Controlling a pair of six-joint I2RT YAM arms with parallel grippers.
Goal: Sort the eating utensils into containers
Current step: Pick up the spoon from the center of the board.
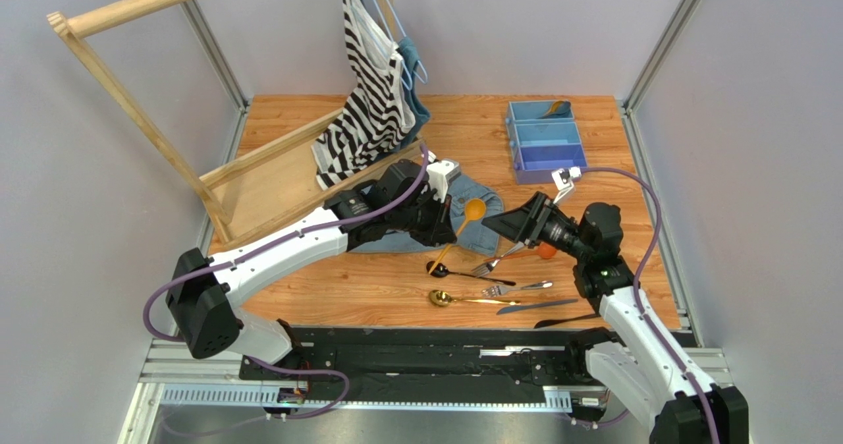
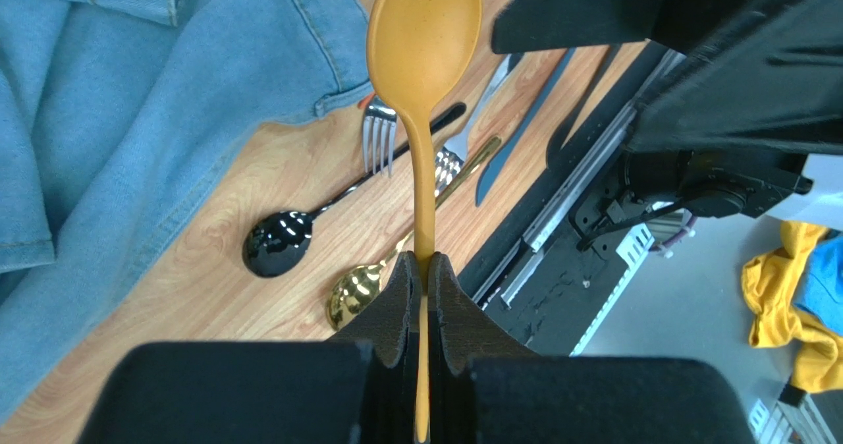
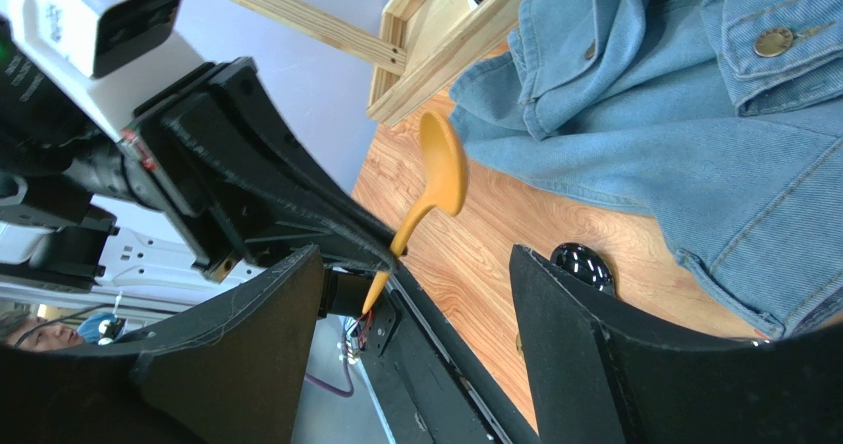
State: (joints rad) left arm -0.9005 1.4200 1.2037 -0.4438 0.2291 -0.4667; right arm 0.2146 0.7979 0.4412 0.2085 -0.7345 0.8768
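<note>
Several loose pieces lie on the wooden table [image 1: 327,276] in the top view: a glossy black spoon [image 1: 436,267], a gold metal spoon [image 1: 438,298], silver forks [image 1: 500,289] and dark knives [image 1: 534,307]. The light blue three-compartment plastic tray [image 1: 512,138] sits well apart, at the back, right of centre. A yellow-orange plastic spoon [image 1: 474,210] is raised above a blue denim garment [image 1: 473,185].

Left wrist: we see the left gripper [image 2: 425,271] clamped on the spoon's handle, bowl pointing away.

Right wrist: the right gripper [image 3: 414,266] has its jaws wide apart and holds nothing; the spoon sits framed between them. We judge this a handover. The right should close firmly on bare handle below the bowl before the left lets go.
</note>
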